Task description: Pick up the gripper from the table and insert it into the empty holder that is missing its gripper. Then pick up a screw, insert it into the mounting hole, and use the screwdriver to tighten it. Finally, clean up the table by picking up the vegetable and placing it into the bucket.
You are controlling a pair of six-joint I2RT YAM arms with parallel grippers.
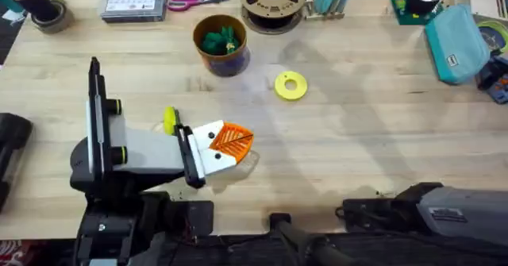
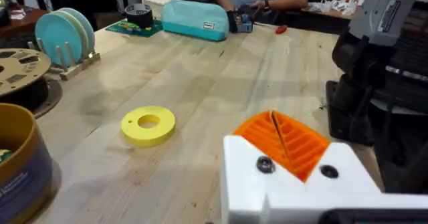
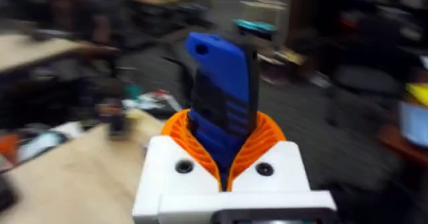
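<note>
Clamped between the right gripper's (image 3: pixel 224 164) white fingers with orange ribbed pads (image 3: pixel 267 134), the blue pen-shaped electric screwdriver (image 3: pixel 221 97) stands up out of the grip; that arm's dark body lies along the near edge of the light wooden table (image 1: pixel 381 139), at the lower right in the overhead view. Over on the left, the left gripper (image 1: pixel 230 143) rests low on the table with its orange pads pressed together and nothing between them. Just beyond it lies a yellow ring-shaped plastic disc (image 1: pixel 290 86). Farther back, near the middle of the table, stands the small round bucket (image 1: pixel 222 48) with a yellow-tan rim and bluish-purple body, and the bright green leafy toy vegetable (image 1: pixel 221 40) sits inside it. Behind the bucket rests a brown filament spool (image 1: pixel 273 0).
</note>
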